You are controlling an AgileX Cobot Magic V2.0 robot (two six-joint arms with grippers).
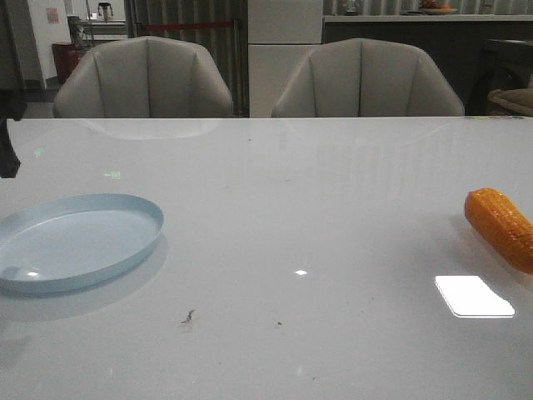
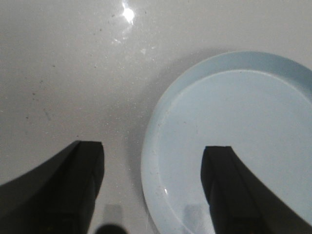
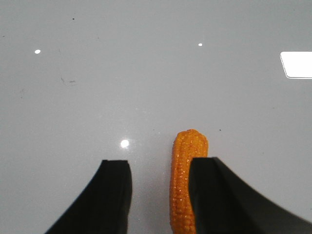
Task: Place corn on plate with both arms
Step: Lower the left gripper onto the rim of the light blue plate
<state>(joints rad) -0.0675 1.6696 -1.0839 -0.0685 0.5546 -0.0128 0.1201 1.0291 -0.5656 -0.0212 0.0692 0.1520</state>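
The orange corn (image 1: 502, 227) lies on the white table at the far right edge of the front view. In the right wrist view the corn (image 3: 184, 183) lies on the table well below my right gripper's (image 3: 160, 168) open fingers. The pale blue plate (image 1: 73, 242) sits empty at the front left. In the left wrist view my left gripper (image 2: 152, 153) is open above the plate's rim (image 2: 151, 161), one finger over the plate (image 2: 234, 126), the other over the bare table. A finger of my left gripper shows at the left edge of the front view.
A dark part of the left arm (image 1: 7, 142) shows at the left edge of the front view. Two grey chairs (image 1: 143, 79) stand behind the table's far edge. A bright light patch (image 1: 473, 296) reflects on the glossy white table (image 1: 291, 208) near the corn.
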